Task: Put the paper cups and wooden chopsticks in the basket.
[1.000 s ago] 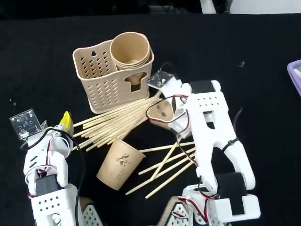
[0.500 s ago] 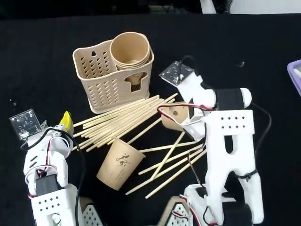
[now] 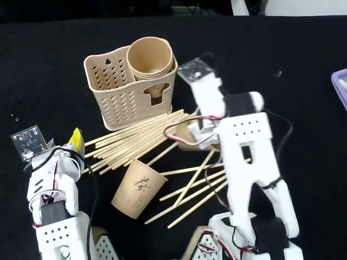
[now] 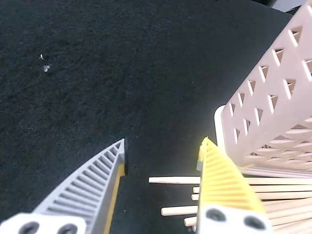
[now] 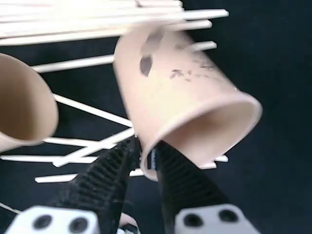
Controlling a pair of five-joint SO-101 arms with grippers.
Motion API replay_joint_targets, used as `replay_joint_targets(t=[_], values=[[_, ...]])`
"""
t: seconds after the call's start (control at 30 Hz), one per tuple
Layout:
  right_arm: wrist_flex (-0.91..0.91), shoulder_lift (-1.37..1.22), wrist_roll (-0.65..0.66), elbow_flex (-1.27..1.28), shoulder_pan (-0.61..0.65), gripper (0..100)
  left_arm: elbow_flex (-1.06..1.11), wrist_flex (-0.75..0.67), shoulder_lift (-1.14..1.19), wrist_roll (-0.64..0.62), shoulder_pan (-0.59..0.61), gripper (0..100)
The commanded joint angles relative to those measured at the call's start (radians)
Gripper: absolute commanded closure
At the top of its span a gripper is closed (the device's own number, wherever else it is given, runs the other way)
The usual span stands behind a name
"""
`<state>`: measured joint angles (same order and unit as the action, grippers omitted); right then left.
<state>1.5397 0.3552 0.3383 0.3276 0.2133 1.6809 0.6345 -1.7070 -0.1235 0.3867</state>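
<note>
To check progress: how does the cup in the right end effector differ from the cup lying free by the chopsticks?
The gripped cup is pinched at its rim by the right end effector; nothing touches the free cup. In the high view the arm half hides the gripped cup; the free cup shows whole. Both are tan paper cups outside the basket.

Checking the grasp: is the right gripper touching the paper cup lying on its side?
Touching. The right wrist view shows the right gripper closed on the paper cup, pinching its rim.
</note>
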Motion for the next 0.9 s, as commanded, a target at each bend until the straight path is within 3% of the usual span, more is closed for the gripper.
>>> replay_joint_targets(t=[0.0, 0.1, 0.33, 0.53, 0.63, 0.87], values=[[-0.063, 0.005, -0.054, -0.019, 0.066, 93.9, 0.024, 0.003, -0.012, 0.011, 0.002, 76], [-0.149, 0.001, -0.072, 0.028, 0.074, 98.6, 0.024, 0.003, -0.012, 0.011, 0.007, 76], [-0.241, 0.007, -0.072, 0.137, 0.075, 98.6, 0.024, 0.003, -0.012, 0.011, 0.005, 76], [-0.17, 0.008, -0.072, 0.128, 0.074, 94.7, 0.024, 0.003, -0.012, 0.011, 0.002, 76], [-0.13, 0.021, -0.068, 0.079, 0.058, 99.2, 0.024, 0.003, -0.012, 0.011, 0.002, 76], [0.114, 0.216, -0.066, -0.285, 0.015, 98.8, 0.024, 0.003, -0.012, 0.011, 0.002, 76]])
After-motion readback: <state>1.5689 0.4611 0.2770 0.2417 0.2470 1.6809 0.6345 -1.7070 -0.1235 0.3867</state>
